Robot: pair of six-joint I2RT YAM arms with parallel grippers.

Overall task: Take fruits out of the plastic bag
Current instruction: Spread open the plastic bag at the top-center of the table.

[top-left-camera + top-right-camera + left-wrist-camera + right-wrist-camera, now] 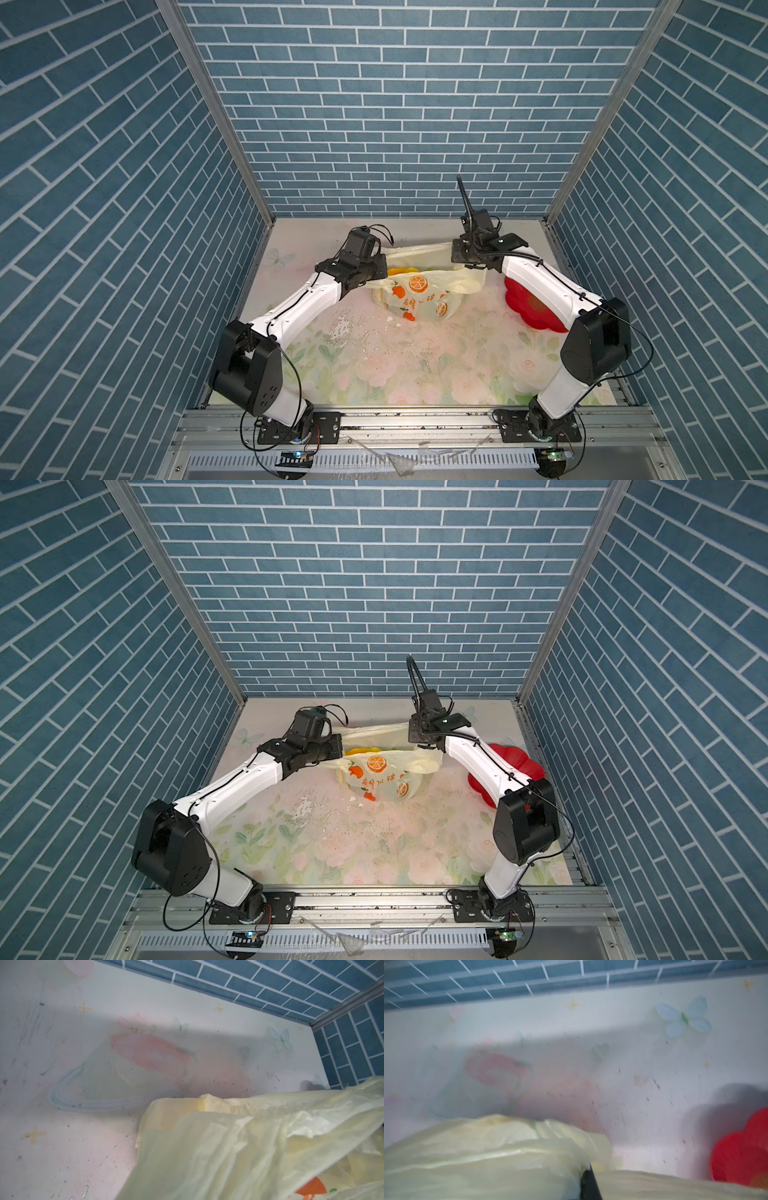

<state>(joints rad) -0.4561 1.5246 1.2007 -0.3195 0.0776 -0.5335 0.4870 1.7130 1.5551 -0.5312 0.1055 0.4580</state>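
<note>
Near the red flower-shaped plate point(530, 309), the plastic bag point(419, 301) is gripped at its rim by the clenched right gripper point(458, 261) on the plate side and the clenched left gripper point(382, 268) opposite, and its mouth is best drawn apart evenly so the yellow fruit point(399, 272) inside is bared.

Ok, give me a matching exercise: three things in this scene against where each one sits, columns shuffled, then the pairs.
Things: 1 plastic bag; 2 red plate; 3 yellow fruit.
Places: a partly hidden by the right arm; b in the bag's open mouth; c middle of the table.
Pairs: 1-c, 2-a, 3-b.
</note>
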